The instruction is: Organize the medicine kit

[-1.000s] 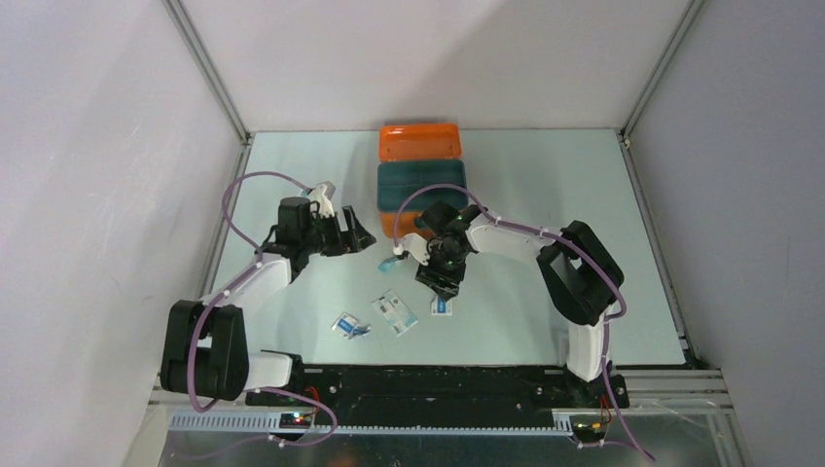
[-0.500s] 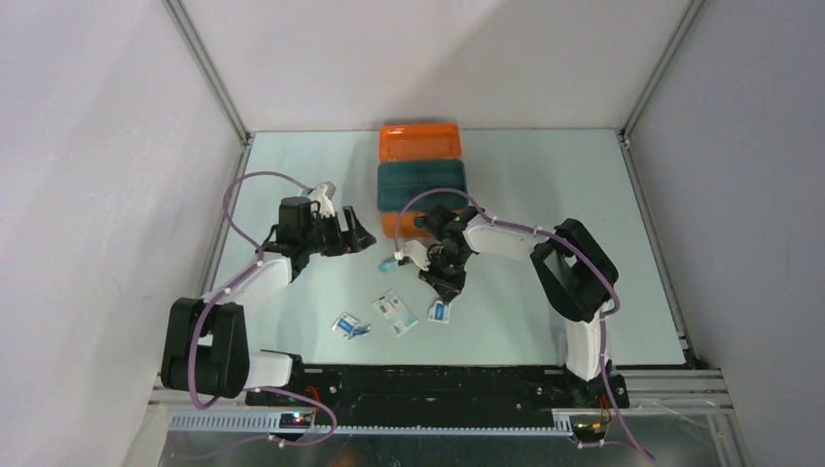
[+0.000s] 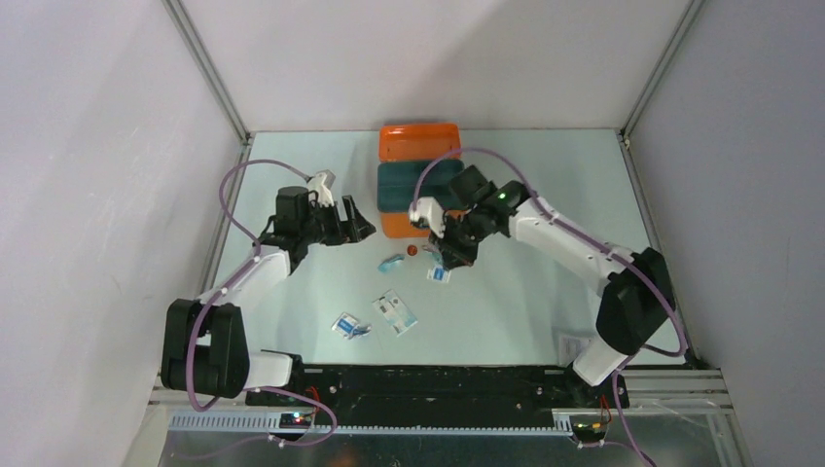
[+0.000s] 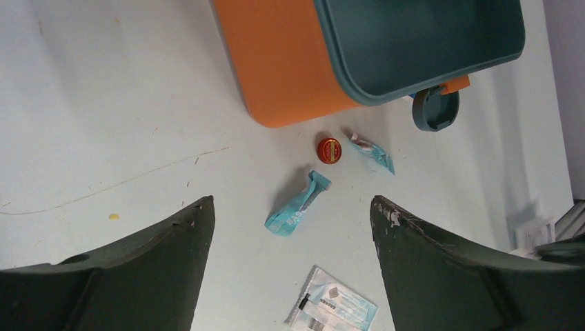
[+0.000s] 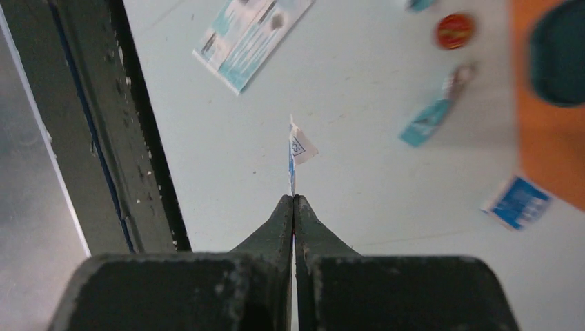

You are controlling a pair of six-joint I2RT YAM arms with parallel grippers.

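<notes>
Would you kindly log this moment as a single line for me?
left gripper: open, empty, near medicine kit | right gripper: shut on sachet | loose packets on table

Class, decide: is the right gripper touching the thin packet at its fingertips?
Touching: the right wrist view shows the right gripper shut on the packet.
</notes>
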